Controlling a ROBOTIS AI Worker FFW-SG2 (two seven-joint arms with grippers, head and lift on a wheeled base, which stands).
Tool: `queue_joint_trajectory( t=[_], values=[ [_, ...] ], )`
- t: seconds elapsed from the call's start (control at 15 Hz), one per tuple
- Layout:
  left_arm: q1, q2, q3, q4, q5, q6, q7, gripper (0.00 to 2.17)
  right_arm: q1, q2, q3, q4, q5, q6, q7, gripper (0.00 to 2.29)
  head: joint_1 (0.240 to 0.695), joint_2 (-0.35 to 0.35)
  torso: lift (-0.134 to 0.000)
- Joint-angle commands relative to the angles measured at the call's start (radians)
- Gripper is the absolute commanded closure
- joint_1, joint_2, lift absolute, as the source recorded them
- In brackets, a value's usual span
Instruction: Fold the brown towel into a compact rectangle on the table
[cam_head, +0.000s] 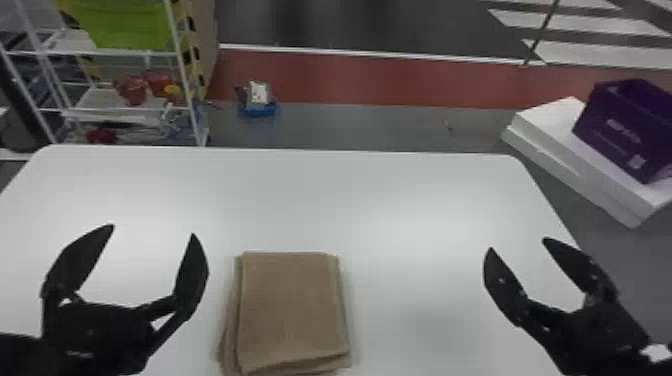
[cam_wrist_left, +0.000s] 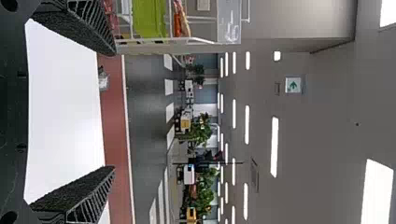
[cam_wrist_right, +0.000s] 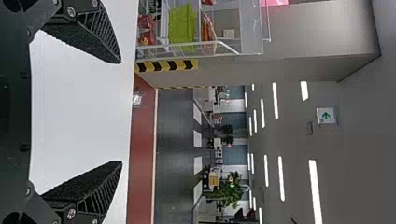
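Plainly, left pincer and right pincer gape, towel between; print marks purple box.

White wire rack at upper left of head view, lime-green bin on it. Grey floor, brick-red strip, white line, then darker floor with white stripes at upper right. Purple box on white block, right edge. Wrist views: grey ceiling, bright light panels, green-and-white sign, leafy plants far off.
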Motion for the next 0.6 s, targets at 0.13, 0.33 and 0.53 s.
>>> queue_joint_trajectory(
  t=[0.13, 0.33, 0.53],
  values=[
    [0.004, -0.003, -0.006, 0.006, -0.004, 0.008, 0.004, 0.02, 0.000, 0.001, 0.019, 0.008, 0.000, -0.006, 0.001, 0.13, 0.695, -0.124, -0.123],
    [0.004, -0.003, -0.008, 0.003, -0.004, 0.017, 0.002, 0.02, -0.008, 0.001, 0.039, 0.008, 0.013, -0.006, -0.001, 0.13, 0.695, -0.115, -0.123],
    [-0.004, -0.003, -0.011, 0.004, -0.004, 0.026, -0.001, 0.02, -0.018, 0.001, 0.048, 0.011, 0.022, -0.006, -0.002, 0.13, 0.695, -0.106, -0.123]
  ],
)
